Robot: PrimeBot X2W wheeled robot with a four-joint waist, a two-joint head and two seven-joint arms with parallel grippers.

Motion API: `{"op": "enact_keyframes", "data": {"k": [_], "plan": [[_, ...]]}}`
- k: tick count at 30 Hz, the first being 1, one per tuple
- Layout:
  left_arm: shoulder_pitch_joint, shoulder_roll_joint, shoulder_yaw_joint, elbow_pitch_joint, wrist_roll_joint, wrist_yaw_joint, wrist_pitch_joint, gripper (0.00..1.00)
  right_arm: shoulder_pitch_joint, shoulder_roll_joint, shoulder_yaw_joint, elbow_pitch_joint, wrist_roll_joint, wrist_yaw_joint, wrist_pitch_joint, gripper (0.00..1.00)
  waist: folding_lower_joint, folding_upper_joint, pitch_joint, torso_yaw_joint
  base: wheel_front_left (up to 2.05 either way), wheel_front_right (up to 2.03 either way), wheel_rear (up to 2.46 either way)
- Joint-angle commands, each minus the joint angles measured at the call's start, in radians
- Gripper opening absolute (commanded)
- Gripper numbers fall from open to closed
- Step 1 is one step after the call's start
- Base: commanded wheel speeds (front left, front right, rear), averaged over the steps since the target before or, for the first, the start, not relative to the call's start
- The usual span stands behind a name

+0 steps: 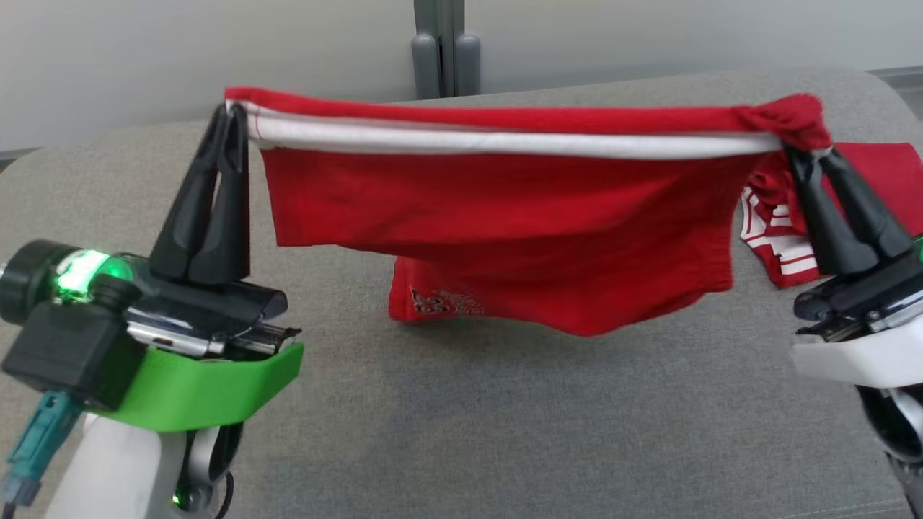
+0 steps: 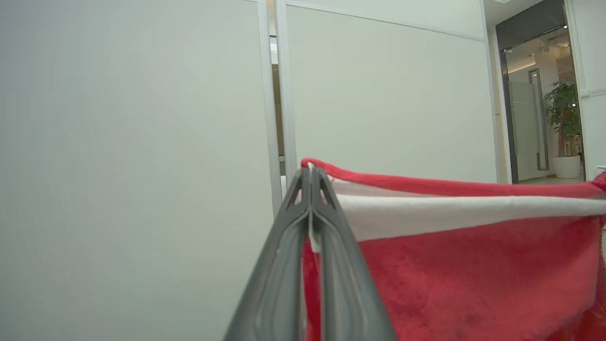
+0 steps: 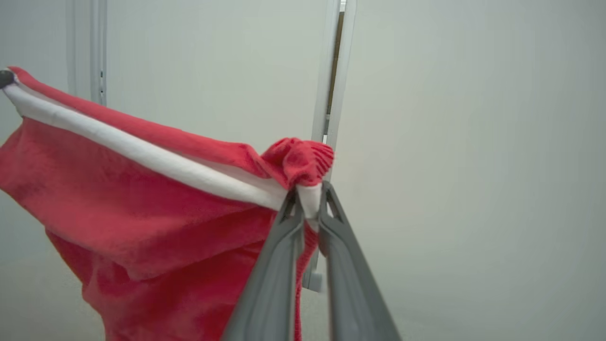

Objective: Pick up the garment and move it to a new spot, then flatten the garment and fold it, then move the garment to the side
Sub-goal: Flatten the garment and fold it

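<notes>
Red shorts (image 1: 505, 209) hang above the grey padded surface (image 1: 505, 432). At the left end of their white waistband (image 1: 505, 143), the left gripper (image 1: 231, 119) is clamped tight. The cloth looks light, soft and limp, sagging mid-span, so the firmer band ends seem the best hold. The right gripper (image 1: 804, 155) pinches the bunched right end. A striped red garment (image 1: 887, 173) lies just behind it.

You have two grippers in the head view, the left gripper (image 1: 232, 119) at upper left and the right gripper (image 1: 807, 155) at upper right, and one red garment (image 1: 505, 209) across the middle. Count one more red cloth (image 1: 883, 173) at the right edge, one grey padded surface (image 1: 469, 418) and two grey posts (image 1: 425, 65) at top centre. The left wrist view gives you one potted plant (image 2: 565, 128), upper right.
</notes>
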Motion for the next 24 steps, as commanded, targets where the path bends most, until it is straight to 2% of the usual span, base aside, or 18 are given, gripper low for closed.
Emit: {"op": "enact_keyframes", "data": {"k": [1, 6, 11, 17, 24], "plan": [[-0.027, 0.012, 0.007, -0.037, 0.016, 0.012, 0.012, 0.00, -0.016, -0.008, -0.022, -0.037, -0.008, -0.001, 0.027, 0.00, 0.0000, 0.0000, -0.018, -0.008, 0.00, 0.00, 0.00], [-0.079, 0.022, 0.009, -0.110, 0.025, 0.020, 0.063, 0.00, -0.043, -0.013, -0.077, -0.118, 0.006, -0.001, 0.099, 0.00, 0.0000, 0.0000, -0.020, -0.014, 0.00, 0.00, 0.00], [-0.145, -0.002, -0.011, -0.041, -0.017, -0.012, 0.083, 0.00, -0.087, 0.000, -0.087, -0.119, 0.035, -0.001, 0.124, 0.00, 0.0000, 0.0000, 0.019, -0.018, 0.00, 0.00, 0.00], [-0.334, -0.052, -0.026, 0.214, -0.063, -0.077, 0.051, 0.00, -0.245, -0.012, -0.049, 0.000, 0.100, -0.001, 0.091, 0.00, 0.0000, 0.0000, 0.118, -0.023, 0.00, 0.00, 0.00], [-0.668, -0.132, -0.017, 0.642, -0.078, -0.145, -0.051, 0.00, -0.568, 0.004, 0.046, 0.277, 0.178, -0.001, -0.001, 0.00, 0.0000, 0.0000, 0.210, -0.024, 0.00, 0.00, 0.00]]}}
